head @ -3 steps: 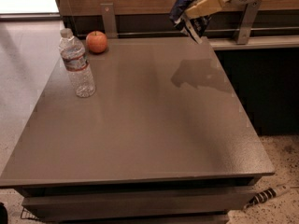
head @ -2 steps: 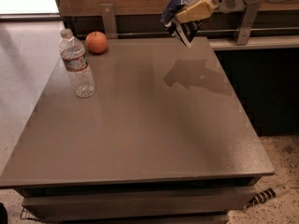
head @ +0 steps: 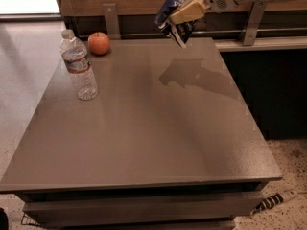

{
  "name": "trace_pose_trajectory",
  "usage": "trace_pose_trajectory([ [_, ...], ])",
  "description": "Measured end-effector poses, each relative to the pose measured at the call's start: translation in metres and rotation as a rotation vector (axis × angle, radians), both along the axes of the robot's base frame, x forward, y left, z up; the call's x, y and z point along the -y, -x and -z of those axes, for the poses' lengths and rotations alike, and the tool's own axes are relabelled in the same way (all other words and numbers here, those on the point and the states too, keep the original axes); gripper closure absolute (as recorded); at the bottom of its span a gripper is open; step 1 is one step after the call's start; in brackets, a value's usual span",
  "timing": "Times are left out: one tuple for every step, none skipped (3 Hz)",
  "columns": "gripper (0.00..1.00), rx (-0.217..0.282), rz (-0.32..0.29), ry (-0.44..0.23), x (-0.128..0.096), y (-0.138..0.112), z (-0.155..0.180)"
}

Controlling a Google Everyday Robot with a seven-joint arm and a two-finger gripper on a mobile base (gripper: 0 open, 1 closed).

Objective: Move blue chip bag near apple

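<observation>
Over the back of the surface (head: pixel 144 128), our tool (head: pixel 186 12) is clamped on the blue chip bag (head: pixel 170 16), which we judge light, crinkly, best pinched edgewise.

Pincer (head: pixel 186 11) over table's (head: pixel 144 133) far edge grips blue chip bag (head: pixel 178 31); 1 bottle (head: pixel 79 68) flanks apple (head: pixel 99 43).

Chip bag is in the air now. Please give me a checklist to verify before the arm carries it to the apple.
1. Hold: gripper, above far edge of table, shut on bag: ok.
2. Lift: bag off the table: ok.
3. Target: apple in view, far left corner: ok.
4. Bare tabletop right of apple: ok.
5. Far-edge path avoids bottle, which stands in front of apple: ok.
6. Grip firmness: cannot tell.
</observation>
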State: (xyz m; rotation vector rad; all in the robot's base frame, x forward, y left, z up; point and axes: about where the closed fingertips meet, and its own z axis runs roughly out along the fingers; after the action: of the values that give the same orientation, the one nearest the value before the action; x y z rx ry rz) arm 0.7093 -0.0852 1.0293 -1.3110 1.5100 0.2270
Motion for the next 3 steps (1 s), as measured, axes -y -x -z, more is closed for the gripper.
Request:
trace_pose_trajectory([
  [1.00,-0.024,-0.002,0.011,-0.057,-0.027,0.018],
  [1.00,-0.029,-0.001,-0.009,-0.096,-0.045,0.030],
  [1.00,-0.033,0.000,-0.017,-0.115,-0.059,0.042],
])
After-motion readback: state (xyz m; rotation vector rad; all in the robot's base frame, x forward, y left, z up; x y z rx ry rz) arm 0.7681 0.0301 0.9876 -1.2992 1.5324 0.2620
